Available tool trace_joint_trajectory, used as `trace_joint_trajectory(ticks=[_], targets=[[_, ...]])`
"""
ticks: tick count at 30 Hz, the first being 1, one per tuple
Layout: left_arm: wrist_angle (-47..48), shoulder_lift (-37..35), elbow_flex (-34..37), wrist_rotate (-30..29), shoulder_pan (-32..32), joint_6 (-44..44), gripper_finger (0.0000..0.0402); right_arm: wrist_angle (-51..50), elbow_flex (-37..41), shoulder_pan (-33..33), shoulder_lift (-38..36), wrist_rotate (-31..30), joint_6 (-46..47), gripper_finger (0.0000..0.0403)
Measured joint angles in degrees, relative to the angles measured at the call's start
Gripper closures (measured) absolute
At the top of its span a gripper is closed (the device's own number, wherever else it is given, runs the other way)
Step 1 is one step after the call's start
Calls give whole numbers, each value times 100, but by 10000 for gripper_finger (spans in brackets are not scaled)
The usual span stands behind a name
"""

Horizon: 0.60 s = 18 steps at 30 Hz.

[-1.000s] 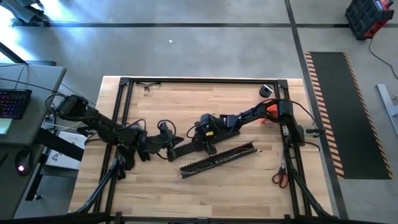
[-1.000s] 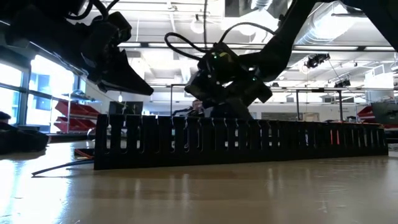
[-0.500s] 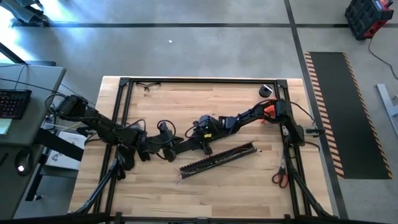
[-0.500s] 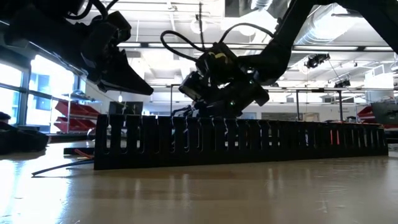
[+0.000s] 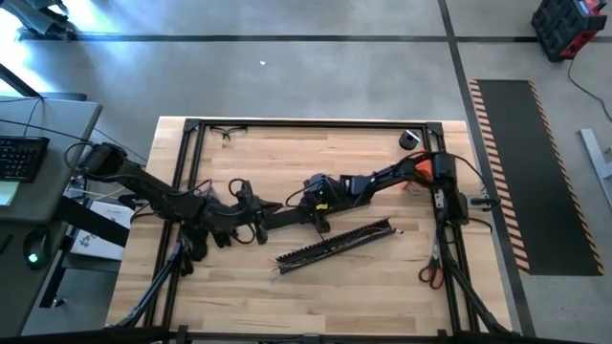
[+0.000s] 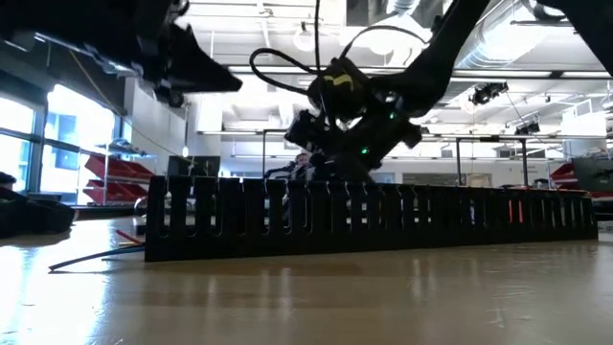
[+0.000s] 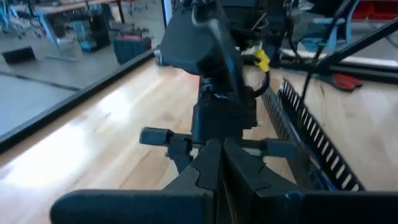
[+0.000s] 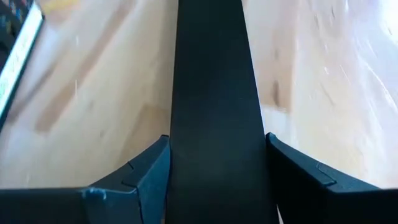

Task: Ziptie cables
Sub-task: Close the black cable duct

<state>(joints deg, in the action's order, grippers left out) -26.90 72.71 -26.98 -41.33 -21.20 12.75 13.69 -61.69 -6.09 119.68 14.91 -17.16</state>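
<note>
So, which step is this?

Prep, I'd say. No tie on anything yet. Right gripper (image 5: 308,212) is mid-counter, its jaws partly closed across a flat black strip (image 8: 211,93), one finger against each edge. The strip runs left toward the left gripper (image 5: 256,218).

Left jaws?

Fully closed, fingertips (image 7: 219,167) pressed together, pointing at the right gripper from just beside the strip's left end. Can't tell if they pinch anything.

Where are the cables?

Down at the near side, with the slotted channel (image 5: 335,243). In the low view the cables (image 6: 91,255) trail out of its left end onto the counter (image 5: 363,296), a dark strand and a reddish one. How much of the bundle sits inside the channel is hidden. Neither gripper touches them, and both work on the far side of the channel.

So the strip is in the way?

That's my read: it's being handled first and the bundle is waiting. Scissors (image 5: 429,273) are parked near the right frame leg, untouched.

Next move?

Judgement only: the strip needs setting aside or lining up, then one arm has to go to the loose strands. They're thin and floppy, so gather them low and close to the channel end before pinching, or they'll splay. The strip is wide and slick, so the edge grip could slip if it twists.
</note>
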Motion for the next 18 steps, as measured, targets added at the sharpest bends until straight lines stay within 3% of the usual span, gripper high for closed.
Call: trace_joint_trajectory(ticks=[13,18], targets=[[-49,-782,0,-205,-81,-792,402,-1591,4,-13,-1501,-587,-432,197],[-478,-1021,0,-445,-413,-1498,402,-2027,-6,12,-2177,-588,-381,197]])
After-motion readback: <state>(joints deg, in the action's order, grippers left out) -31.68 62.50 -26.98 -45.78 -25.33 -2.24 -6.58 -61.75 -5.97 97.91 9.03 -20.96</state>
